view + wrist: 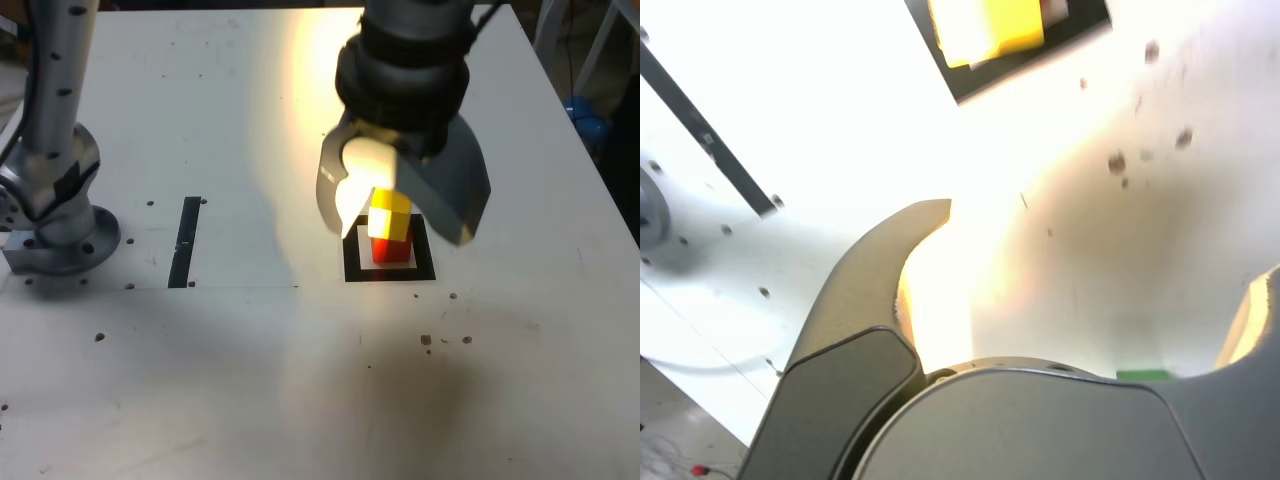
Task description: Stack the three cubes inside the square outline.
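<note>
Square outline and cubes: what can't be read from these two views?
- Green patch: wrist view, mostly covered by the gripper body; whether it's a cube can't be told.
- Red cube: exterior view, upper part hidden by the yellow cube.
- Square outline: exterior view, far side partly behind cubes and gripper; wrist view, cut by the picture edge.

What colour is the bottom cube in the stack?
Red; it shows best in the exterior view.

Green block (1143, 375): mostly hidden behind grey gripper body (1030, 425), wrist view. Yellow cube (987, 28): cut off by that view's edge.
</note>
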### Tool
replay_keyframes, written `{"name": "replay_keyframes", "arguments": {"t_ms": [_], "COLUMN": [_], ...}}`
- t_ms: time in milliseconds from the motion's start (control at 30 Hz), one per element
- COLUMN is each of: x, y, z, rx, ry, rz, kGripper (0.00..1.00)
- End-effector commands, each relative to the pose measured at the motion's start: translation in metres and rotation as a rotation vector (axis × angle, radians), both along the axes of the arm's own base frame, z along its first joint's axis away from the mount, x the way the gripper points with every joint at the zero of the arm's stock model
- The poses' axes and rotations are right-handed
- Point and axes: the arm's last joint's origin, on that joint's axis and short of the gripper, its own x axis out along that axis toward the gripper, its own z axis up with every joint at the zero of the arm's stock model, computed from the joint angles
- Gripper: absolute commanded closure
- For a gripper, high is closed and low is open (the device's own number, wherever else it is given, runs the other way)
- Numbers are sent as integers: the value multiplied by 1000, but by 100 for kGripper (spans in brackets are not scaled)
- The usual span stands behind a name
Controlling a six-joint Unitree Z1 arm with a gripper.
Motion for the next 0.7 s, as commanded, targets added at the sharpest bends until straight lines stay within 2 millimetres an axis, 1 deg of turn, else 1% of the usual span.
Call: {"name": "replay_keyframes", "arguments": {"t_ms": [0, 167, 367, 500, 667], "x": [-3, -7, -6, -3, 3], "y": [-16, -50, -85, -102, -116], "z": [-3, -12, -29, -38, -49], "rx": [-3, -27, -50, -58, -66], "ry": [12, 29, 59, 68, 80], "rz": [8, 25, 58, 70, 93], "kGripper": [1, 1, 1, 1, 1]}}
